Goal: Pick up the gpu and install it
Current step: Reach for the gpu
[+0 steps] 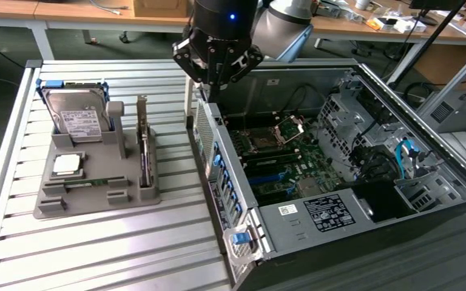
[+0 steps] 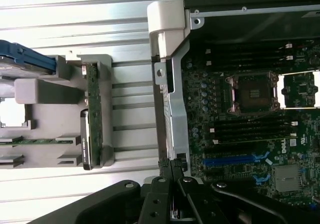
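Gpu [image 1: 145, 160] stood on edge in the grey holder [image 1: 95, 203] on the bench [image 1: 95, 254]. It sat in the slot along the holder's edge facing the computer case [image 1: 216, 163] and was untouched (bracket end seemingly toward the bench's far edge). Beyond it, the gripper [image 1: 210, 91] hung over the case's rear wall, pinched together and empty. Risks: a descent there would likely strike sheet metal, and closed fingers meeting the card could tip it in its slot.
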Controlling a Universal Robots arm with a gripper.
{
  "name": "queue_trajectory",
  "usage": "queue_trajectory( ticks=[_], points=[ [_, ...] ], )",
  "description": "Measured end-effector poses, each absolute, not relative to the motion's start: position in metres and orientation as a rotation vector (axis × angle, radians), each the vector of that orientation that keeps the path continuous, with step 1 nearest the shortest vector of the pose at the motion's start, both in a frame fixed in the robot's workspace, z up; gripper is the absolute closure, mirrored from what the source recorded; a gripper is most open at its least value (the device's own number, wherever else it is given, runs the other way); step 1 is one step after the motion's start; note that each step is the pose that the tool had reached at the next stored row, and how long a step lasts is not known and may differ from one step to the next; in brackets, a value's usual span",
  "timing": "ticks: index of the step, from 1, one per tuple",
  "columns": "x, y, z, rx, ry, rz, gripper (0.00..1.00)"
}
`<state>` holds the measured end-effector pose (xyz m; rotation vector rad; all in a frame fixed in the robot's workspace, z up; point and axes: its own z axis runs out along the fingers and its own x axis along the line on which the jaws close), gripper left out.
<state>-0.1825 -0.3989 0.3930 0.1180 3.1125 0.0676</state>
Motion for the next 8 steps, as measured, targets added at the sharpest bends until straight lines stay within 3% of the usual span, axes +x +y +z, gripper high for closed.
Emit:
queue_trajectory(
  ticks=[8],
  points=[
    [-0.1844,-0.3989,0.393,0.118,3.112,0.068,0.87]
  ],
)
